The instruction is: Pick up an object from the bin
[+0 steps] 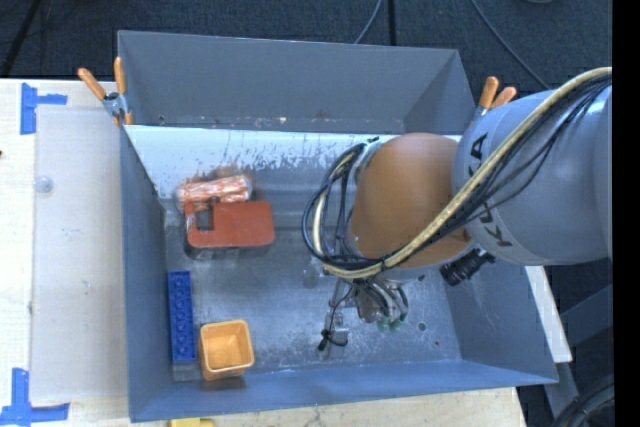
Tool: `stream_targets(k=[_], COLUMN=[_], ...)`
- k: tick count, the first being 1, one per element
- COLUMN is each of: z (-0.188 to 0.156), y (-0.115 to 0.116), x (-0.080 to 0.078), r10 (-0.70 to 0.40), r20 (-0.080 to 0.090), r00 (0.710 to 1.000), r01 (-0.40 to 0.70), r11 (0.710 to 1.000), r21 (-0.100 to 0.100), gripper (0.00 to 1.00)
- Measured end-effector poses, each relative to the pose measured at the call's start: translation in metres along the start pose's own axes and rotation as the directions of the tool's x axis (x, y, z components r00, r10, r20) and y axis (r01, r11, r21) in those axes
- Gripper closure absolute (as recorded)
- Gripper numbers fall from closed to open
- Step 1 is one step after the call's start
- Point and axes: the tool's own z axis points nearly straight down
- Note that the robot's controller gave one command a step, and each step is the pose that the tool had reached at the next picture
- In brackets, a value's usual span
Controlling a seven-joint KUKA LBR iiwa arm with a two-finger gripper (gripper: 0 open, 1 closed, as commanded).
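My gripper (342,327) sits low over the bin (290,85) floor, well apart from the yellow cup (225,347) and blue brick (180,315); spread or closed, I can't tell.

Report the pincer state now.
Pincer: state cannot be told; it hangs near the bin floor, right of the yellow cup.
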Motion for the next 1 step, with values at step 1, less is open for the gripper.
stream_targets(k=[1], z=[-0.0042], y=[-0.0005], x=[-0.0016], r10=[0.004], r20=[0.008], r00=[1.000], r01=[-0.004], r11=[1.000], r21=[-0.001], gripper=[0.00])
